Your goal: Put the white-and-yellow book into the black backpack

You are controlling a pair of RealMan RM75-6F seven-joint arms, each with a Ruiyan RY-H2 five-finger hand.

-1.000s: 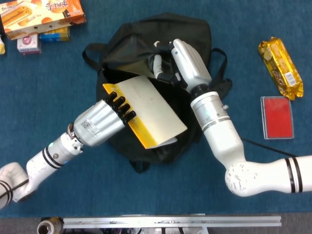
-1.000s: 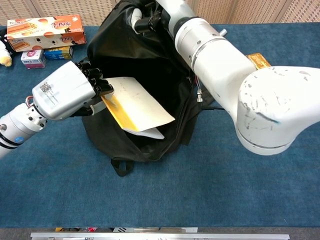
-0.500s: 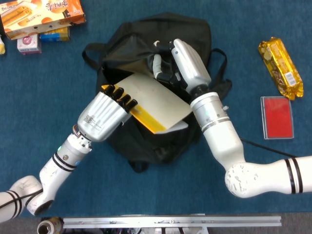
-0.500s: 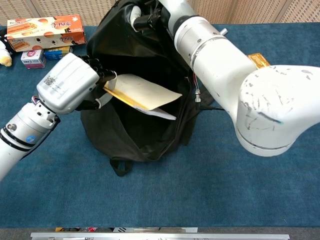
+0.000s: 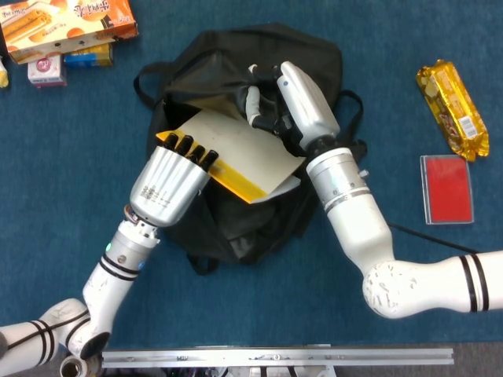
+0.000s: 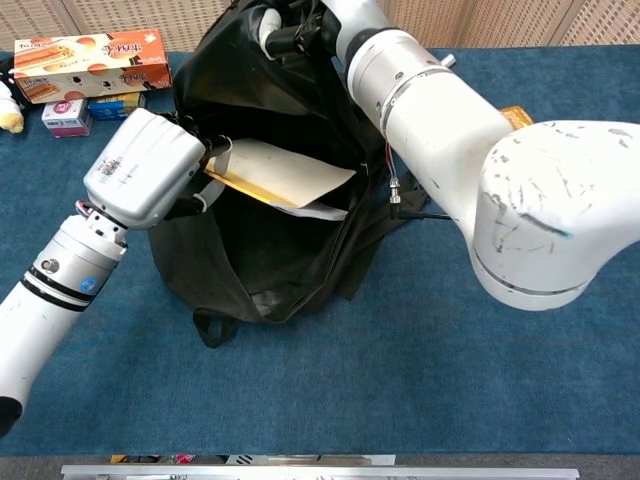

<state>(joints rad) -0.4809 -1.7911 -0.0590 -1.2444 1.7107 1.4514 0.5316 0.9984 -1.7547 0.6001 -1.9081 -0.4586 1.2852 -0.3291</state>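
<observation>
The black backpack (image 5: 236, 228) (image 6: 270, 270) lies on the blue table with its mouth open. My left hand (image 5: 169, 181) (image 6: 145, 170) grips the yellow spine of the white-and-yellow book (image 5: 236, 153) (image 6: 280, 172) and holds it tilted over the opening, its far end reaching into the mouth. My right hand (image 5: 287, 102) (image 6: 300, 25) grips the upper flap of the backpack and holds it up; its fingers are partly hidden by black fabric.
An orange snack box (image 5: 67, 23) (image 6: 90, 60) and small packets (image 5: 47, 71) sit at the back left. At the right lie a gold-wrapped snack (image 5: 452, 106) and a red card case (image 5: 446, 188). A metal rail (image 5: 275, 357) runs along the front edge.
My left hand has turned and shifted a little, angling the book slightly further into the opening. The right hand has held the flap almost still.
</observation>
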